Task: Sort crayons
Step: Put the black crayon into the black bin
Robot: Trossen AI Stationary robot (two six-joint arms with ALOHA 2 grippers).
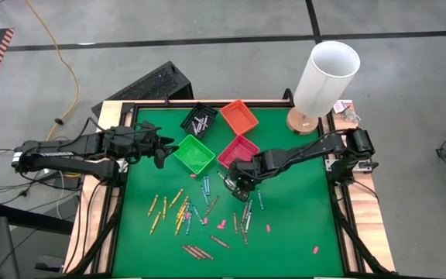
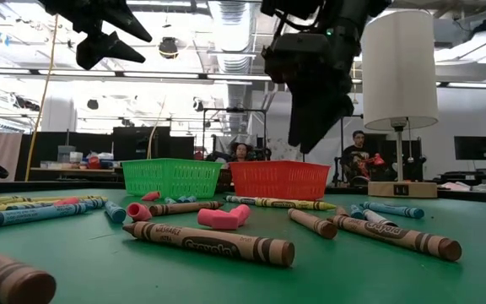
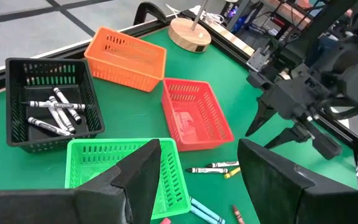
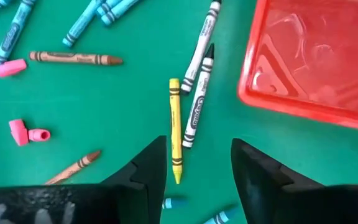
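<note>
Right gripper (image 4: 192,177) hung with jaws spread and nothing between them, above a yellow crayon (image 4: 175,128) and two grey/white crayons (image 4: 197,102) lying just beside it, near the middle of the green table (image 1: 300,225), close to the red bin (image 4: 316,56).

Risk, as judged: the three sticks lay nearly touching, so a closing pinch could catch two at once or roll the yellow one sideways against its neighbours; a descent off its centre line would probably tip it out of the fingers. The red bin's wall stood close and could be clipped.

Yellow crayon: flat on the table, long axis running roughly between the two fingers, tip toward the gripper. Remaining crayons scattered toward the table's front edge.

Left gripper (image 3: 197,180) waited high to the left of the green bin (image 3: 92,158), jaws spread, empty.
</note>
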